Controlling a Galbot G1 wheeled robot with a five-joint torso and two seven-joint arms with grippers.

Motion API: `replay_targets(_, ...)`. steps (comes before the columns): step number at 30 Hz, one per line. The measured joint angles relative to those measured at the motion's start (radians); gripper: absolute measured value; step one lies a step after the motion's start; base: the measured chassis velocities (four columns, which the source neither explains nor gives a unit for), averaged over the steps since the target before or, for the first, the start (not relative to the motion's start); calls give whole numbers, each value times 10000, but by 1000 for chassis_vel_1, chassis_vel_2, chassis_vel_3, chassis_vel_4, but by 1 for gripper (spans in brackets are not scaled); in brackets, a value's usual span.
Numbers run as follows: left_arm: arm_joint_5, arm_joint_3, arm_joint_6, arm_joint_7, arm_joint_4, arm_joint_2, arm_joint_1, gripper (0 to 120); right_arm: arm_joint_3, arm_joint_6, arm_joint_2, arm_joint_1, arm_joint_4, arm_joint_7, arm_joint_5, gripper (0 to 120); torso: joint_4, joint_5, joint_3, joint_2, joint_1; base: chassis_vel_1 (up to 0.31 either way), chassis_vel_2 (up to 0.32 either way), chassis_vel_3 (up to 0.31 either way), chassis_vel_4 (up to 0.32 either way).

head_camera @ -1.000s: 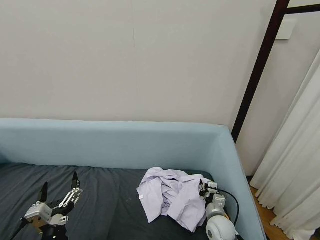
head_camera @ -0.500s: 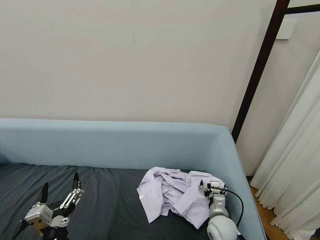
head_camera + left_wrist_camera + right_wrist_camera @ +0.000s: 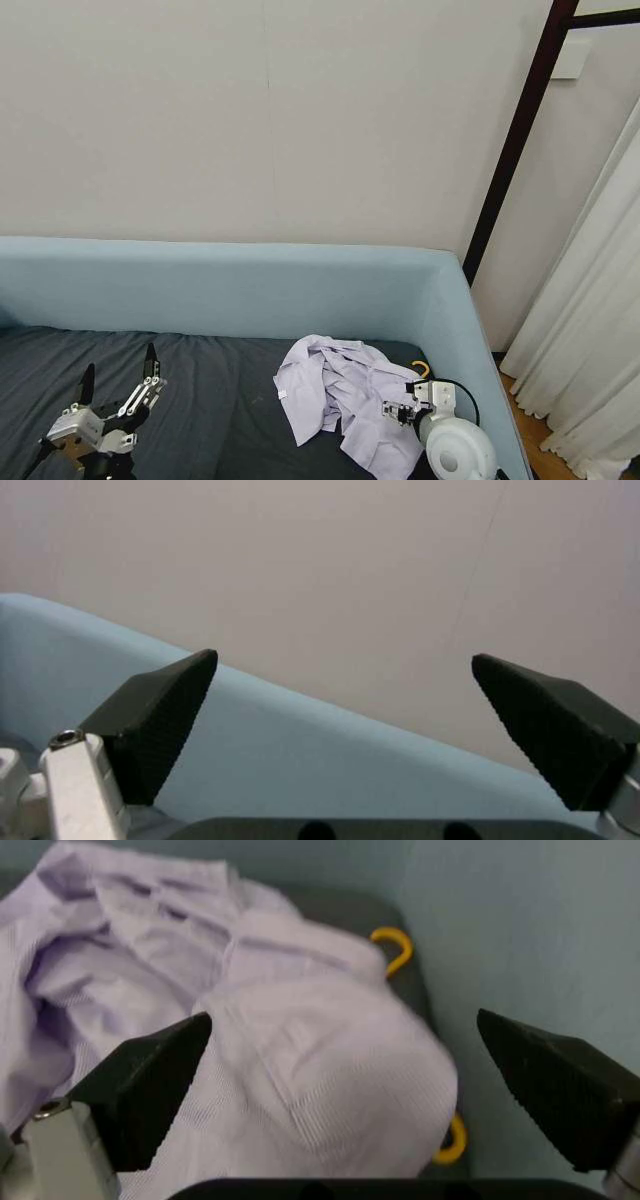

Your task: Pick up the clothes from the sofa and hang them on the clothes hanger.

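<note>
A crumpled lavender shirt (image 3: pixel 335 390) lies on the dark sofa seat near the right armrest. A yellow hanger hook (image 3: pixel 424 369) pokes out at its right edge. My right gripper (image 3: pixel 399 411) hovers at the shirt's front right corner, its white wrist behind it. In the right wrist view the gripper (image 3: pixel 343 1020) is open over the shirt (image 3: pixel 280 1057), with the yellow hook (image 3: pixel 394 945) and another yellow hanger end (image 3: pixel 453 1140) beside the cloth. My left gripper (image 3: pixel 120 378) stands open over the seat at the left, facing the backrest (image 3: pixel 300 765).
The light blue sofa backrest (image 3: pixel 220 290) and right armrest (image 3: pixel 470 350) enclose the seat. A dark rack pole (image 3: pixel 515 140) rises against the wall right of the sofa, and white curtains (image 3: pixel 590 340) hang farther right.
My right gripper has drawn back toward the front and turned left. The shirt's right side has slid forward, and the yellow hook now shows. The left arm has stayed put.
</note>
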Motion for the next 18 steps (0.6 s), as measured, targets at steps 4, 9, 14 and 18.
replay_targets(4, 2, 2, 8, 0, -39, -12, 9, 100, 134, 1245, -17, 219, 196, -180, 408, 100, 1, -2, 0, 0, 0, 0, 0, 0, 0)
replay_targets(9, 12, -16, 21, 3, -164, -31, 63, 100, -13, 3169, 56, 503, -191, -1015, 1115, 100, 2, -1, 0, 0, 0, 0, 0, 0, 0)
replay_targets(14, -13, -162, 23, 30, -284, 25, 184, 100, -407, 4327, 351, 694, -1080, -1905, 1113, 100, 2, 0, 0, 0, 0, 0, 0, 0, 0)
replay_targets(18, -232, -188, 372, 145, -421, 194, 281, 100, -582, 4810, 637, 891, -1936, -2222, 951, 100, 3, 0, 0, 0, 0, 0, 0, 0, 0)
